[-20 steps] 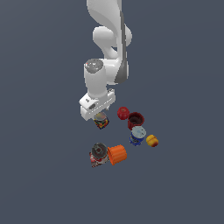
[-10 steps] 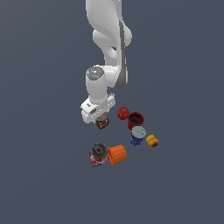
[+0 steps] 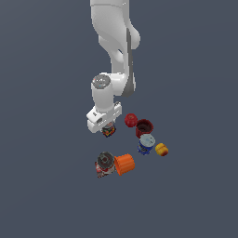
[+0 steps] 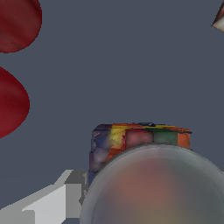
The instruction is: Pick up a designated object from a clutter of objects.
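The designated object, a short can with a grey round top and a red, yellow, blue and green label (image 3: 109, 131) (image 4: 140, 139), stands on the dark floor at the edge of the clutter of objects. In the exterior view my gripper (image 3: 108, 127) is right over it and hides part of it. The wrist view shows the can very close, with one pale finger (image 4: 65, 194) beside its side wall. The other finger is out of the picture. The jaws stand open around the can.
To the exterior view's right of the can lie a red ball (image 3: 130, 120), a dark red cup (image 3: 144, 127), a blue can with a pale top (image 3: 146, 144) and a yellow-red ball (image 3: 161, 149). Nearer the camera are an orange cup (image 3: 124, 164) and a red-and-white can (image 3: 105, 163).
The arm has come down, bringing the gripper lower over the multicoloured can. The can and the other items have not moved.
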`<state>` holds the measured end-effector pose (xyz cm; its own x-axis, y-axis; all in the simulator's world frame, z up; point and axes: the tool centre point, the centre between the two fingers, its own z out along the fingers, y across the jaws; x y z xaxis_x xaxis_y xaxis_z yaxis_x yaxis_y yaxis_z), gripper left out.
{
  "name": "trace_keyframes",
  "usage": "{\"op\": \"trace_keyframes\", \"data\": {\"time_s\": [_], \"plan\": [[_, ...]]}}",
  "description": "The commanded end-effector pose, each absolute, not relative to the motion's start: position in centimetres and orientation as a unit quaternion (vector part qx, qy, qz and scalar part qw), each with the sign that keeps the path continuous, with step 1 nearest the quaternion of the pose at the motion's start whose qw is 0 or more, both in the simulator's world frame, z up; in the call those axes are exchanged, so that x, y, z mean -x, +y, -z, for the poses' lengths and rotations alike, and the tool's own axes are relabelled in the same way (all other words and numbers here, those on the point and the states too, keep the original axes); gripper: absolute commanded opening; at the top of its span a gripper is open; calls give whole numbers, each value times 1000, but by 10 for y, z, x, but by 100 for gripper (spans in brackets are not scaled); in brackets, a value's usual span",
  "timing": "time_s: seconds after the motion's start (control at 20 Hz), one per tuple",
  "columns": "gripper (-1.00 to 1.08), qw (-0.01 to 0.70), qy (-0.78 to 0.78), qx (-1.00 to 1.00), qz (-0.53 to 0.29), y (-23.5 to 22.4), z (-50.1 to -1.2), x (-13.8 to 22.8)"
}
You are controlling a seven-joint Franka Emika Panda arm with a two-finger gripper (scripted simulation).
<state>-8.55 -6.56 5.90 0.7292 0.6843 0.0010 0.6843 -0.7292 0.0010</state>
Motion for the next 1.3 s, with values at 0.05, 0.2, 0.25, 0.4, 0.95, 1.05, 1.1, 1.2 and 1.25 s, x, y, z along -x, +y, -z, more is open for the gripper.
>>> {"op": "trace_keyframes", "data": {"time_s": [0.05, 0.2, 0.25, 0.4, 0.95, 1.05, 1.1, 1.2, 1.25], "plan": [[-100, 0, 368, -930, 0, -65, -58, 86], [-100, 0, 368, -930, 0, -65, -58, 86], [-100, 0, 368, -930, 0, -65, -58, 86], [-100, 1, 368, -930, -1, -65, -59, 85], [-100, 1, 368, -930, -1, -45, -89, 69], [-100, 1, 368, -930, -1, -38, -99, 63], [-100, 1, 368, -930, -1, -34, -105, 60], [-100, 1, 368, -930, -1, -25, -118, 53], [-100, 1, 368, -930, -1, -20, -125, 49]]}}
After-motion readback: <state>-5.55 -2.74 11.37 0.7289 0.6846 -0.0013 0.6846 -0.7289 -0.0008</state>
